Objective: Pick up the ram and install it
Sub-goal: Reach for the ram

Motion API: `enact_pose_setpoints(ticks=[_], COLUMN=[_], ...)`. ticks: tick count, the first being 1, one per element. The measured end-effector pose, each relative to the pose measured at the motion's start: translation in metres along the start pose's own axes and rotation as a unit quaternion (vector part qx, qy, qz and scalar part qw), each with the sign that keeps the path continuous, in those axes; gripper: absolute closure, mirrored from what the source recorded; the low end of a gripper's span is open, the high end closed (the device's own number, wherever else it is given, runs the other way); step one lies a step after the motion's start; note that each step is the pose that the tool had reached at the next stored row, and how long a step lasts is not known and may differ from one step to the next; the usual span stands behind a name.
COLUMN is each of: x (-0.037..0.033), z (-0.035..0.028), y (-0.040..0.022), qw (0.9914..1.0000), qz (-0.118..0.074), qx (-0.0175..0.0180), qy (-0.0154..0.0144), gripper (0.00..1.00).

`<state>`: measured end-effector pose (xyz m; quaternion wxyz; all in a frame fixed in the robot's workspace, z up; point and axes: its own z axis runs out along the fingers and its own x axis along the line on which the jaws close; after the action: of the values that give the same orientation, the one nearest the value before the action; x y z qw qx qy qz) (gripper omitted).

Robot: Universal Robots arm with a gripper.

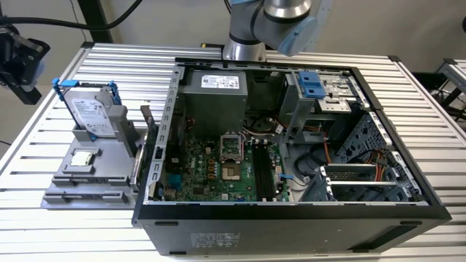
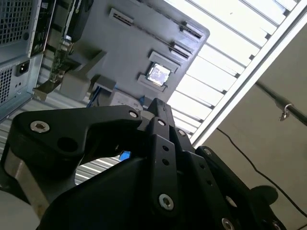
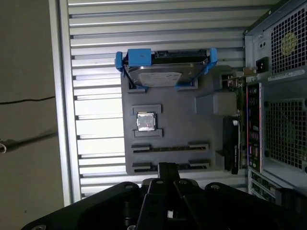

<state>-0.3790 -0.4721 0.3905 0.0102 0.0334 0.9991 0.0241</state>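
Broadly, a slatted metal worktop (image 1: 109,60) carries everything. An open computer case (image 1: 291,214) lies on its side across the middle of the exterior view. Its motherboard (image 1: 218,174) faces up, with long black slots (image 1: 263,174) toward the board's three o'clock side. The arm (image 1: 280,16) rises at the case's twelve o'clock.

At the case's nine o'clock, just beside its wall, sits a grey tray (image 1: 87,191). A hard drive (image 1: 91,112) in a blue bracket stands tilted at the tray's twelve o'clock end.

The fingers (image 3: 168,166) are pressed together with nothing between them. In the first wrist view their tip hangs over the tray's six o'clock end.

The ram (image 1: 137,164) looks to be the thin strips in the two long holders at the tray's six o'clock end, apart from the fingers. A small square silver processor (image 1: 80,158) lies flat in a pocket near the tray's centre, at the drive's six o'clock.
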Motion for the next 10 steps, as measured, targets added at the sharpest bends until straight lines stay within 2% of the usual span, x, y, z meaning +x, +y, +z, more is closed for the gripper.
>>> enact_pose_setpoints(ticks=[4, 10], x=[0.0004, -0.0008], z=[0.0000, -0.0002], y=[-0.0046, -0.0180], qw=[1.00000, 1.00000], qz=[0.000, 0.000], qx=[0.0000, 0.0000], qy=[0.0000, 0.0002], gripper=[1.00, 1.00])
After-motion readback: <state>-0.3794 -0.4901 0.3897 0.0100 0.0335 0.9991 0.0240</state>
